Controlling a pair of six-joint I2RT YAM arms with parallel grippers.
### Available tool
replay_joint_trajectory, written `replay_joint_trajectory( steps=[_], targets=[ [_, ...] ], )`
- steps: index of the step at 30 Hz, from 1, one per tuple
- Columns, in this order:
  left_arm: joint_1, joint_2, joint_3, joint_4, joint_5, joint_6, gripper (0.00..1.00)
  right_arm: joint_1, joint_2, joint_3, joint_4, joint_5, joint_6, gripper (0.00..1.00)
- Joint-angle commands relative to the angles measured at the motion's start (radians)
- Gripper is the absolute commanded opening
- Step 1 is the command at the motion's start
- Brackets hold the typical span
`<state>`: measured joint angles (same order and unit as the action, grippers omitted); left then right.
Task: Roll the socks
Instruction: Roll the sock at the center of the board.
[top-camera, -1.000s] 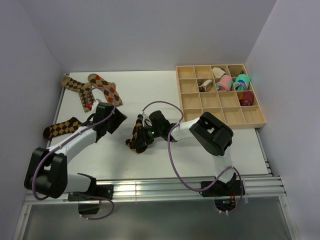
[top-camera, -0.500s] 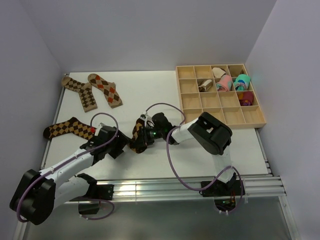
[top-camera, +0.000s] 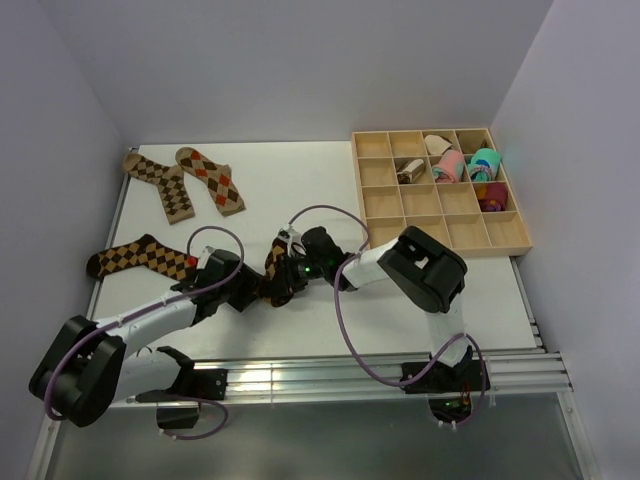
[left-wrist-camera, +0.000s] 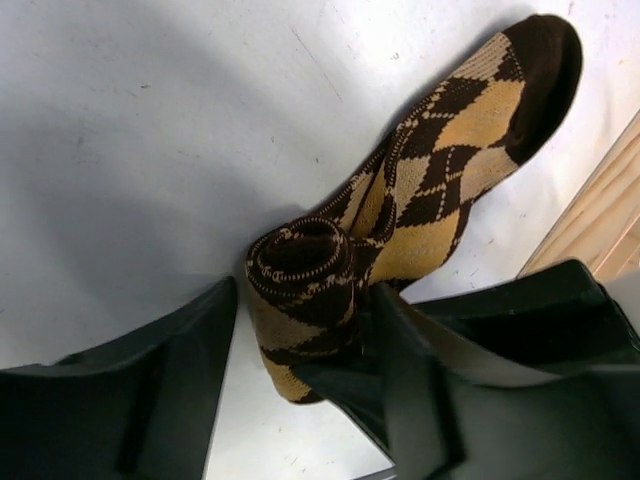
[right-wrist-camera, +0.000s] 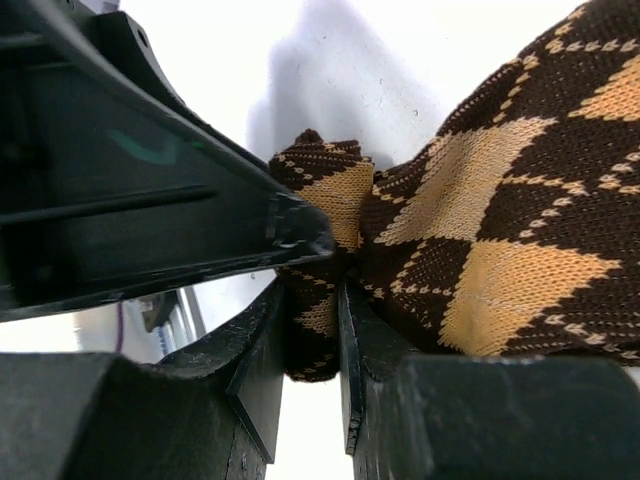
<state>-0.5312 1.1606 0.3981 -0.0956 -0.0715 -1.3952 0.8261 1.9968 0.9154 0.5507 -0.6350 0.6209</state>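
Since my left arm (top-camera: 150, 315) and right arm (top-camera: 375, 258) both reach low over the worktop (top-camera: 330, 190), they meet mid-worktop. The left fingers (left-wrist-camera: 180, 380) sit apart, either side of the rolled end of the argyle sock (left-wrist-camera: 440, 170). The right fingers (right-wrist-camera: 260, 350) are clamped on its fabric. From above it's mostly buried under them. More flat socks (top-camera: 210, 180) lie far left.

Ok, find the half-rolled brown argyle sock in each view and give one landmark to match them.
Top external: the half-rolled sock lies just left of frame centre, between both grippers.
Left wrist: centre frame, with the rolled end facing the camera and the toe at the upper right.
Right wrist: it fills the right half, its edge pinched by the right gripper.
Shared landmark: the left gripper, open beside the roll.
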Motion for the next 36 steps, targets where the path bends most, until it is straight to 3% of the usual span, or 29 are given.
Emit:
replay_joint_trajectory(
  steps=[1,7,8,11,14,20,28,36],
  targets=[
    [-0.013,0.045,0.018,-0.009,-0.027,-0.016,0.6,0.024,-0.03,-0.004,-0.095,0.107,-0.087,0.0],
    [-0.023,0.067,0.016,-0.01,-0.025,-0.001,0.28,0.028,-0.078,-0.02,-0.087,0.138,-0.121,0.03],
    [-0.023,0.065,0.018,-0.016,-0.031,0.002,0.19,0.028,-0.098,-0.018,-0.093,0.138,-0.134,0.12],
    [-0.024,0.053,0.028,-0.036,-0.05,0.024,0.1,0.028,-0.169,-0.006,-0.138,0.161,-0.168,0.32],
    [-0.024,0.039,0.039,-0.049,-0.062,0.042,0.09,0.018,-0.243,0.026,-0.23,0.204,-0.197,0.38],
    [-0.023,0.034,0.048,-0.052,-0.065,0.068,0.09,-0.042,-0.285,0.086,-0.317,0.264,-0.216,0.36],
    [-0.024,0.037,0.056,-0.035,-0.047,0.114,0.09,-0.067,-0.075,0.29,-0.475,0.293,-0.25,0.27],
    [-0.023,0.047,0.074,-0.032,-0.001,0.183,0.09,-0.073,0.103,0.46,-0.612,0.331,-0.263,0.27]
  ],
)
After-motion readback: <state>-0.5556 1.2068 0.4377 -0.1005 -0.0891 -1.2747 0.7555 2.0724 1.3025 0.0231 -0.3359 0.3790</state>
